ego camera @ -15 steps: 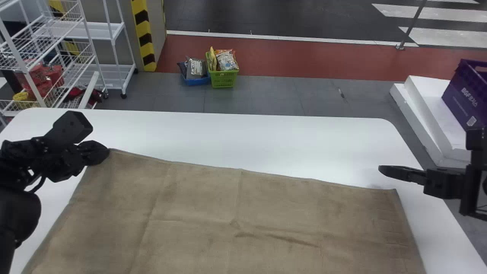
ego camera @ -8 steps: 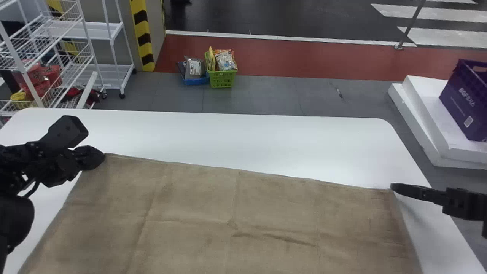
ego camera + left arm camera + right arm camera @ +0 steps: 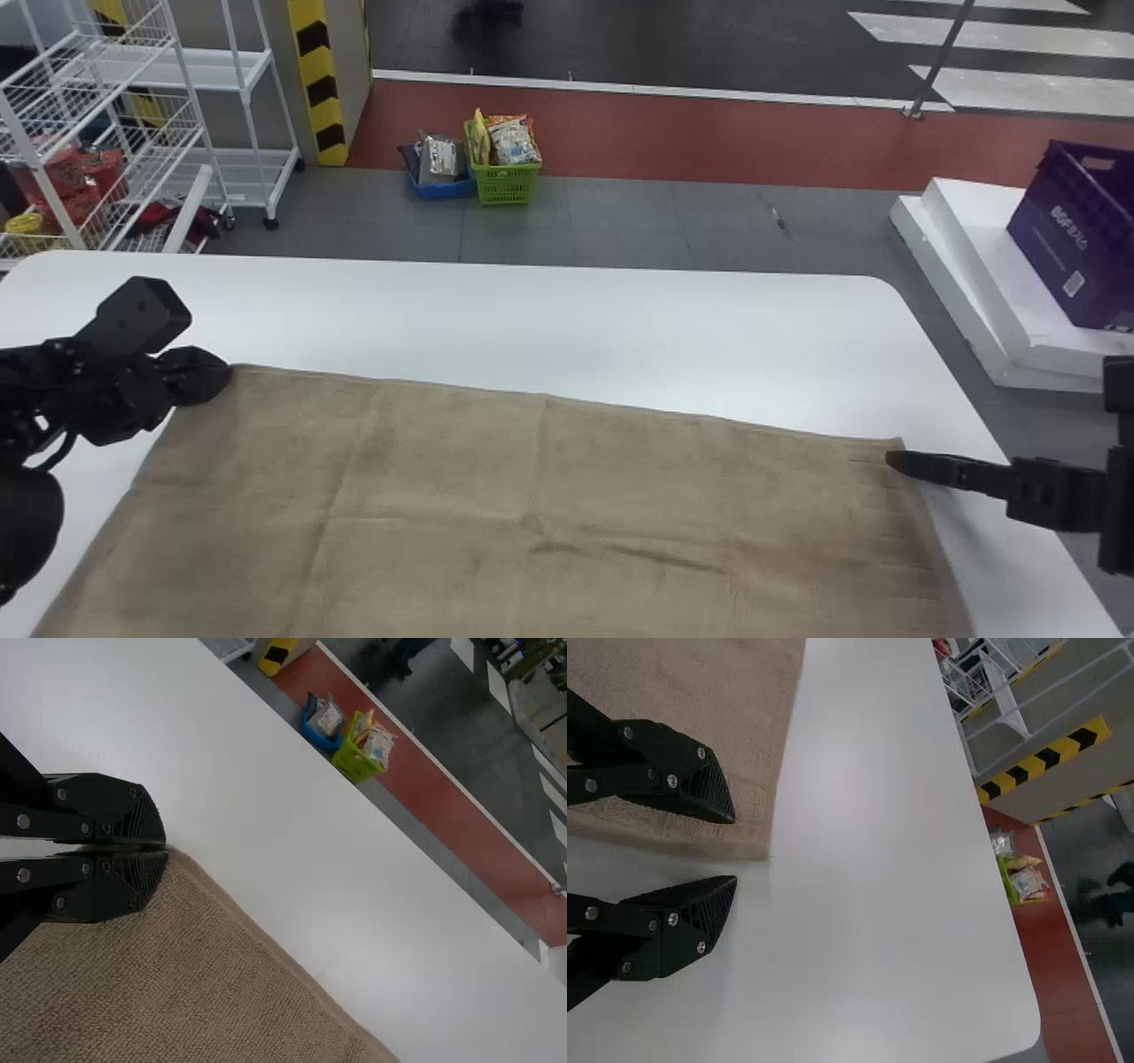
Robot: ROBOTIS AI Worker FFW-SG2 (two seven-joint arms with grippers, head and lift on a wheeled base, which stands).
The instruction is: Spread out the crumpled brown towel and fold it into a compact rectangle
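The brown towel (image 3: 549,496) lies spread over the table, with a few creases near its middle. At its far left corner my left gripper (image 3: 221,377) holds the cloth. In the left wrist view the left gripper (image 3: 166,849) is shut on the corner of the towel (image 3: 204,966). At the far right corner is my right gripper (image 3: 890,459). The right wrist view has the right gripper (image 3: 735,849) open, one finger over the towel (image 3: 726,691) and the other beyond its edge, over white tabletop.
The white table (image 3: 532,328) extends past the towel's far edge. Beyond it on the floor stand a green basket (image 3: 507,182), a blue basket (image 3: 443,189) and a white wire rack (image 3: 177,84). A purple crate (image 3: 1067,239) is at the right.
The right gripper has come nearer and down to the towel's right corner. My left gripper, with its corner, has shifted slightly left and nearer. The whole head view has moved slightly.
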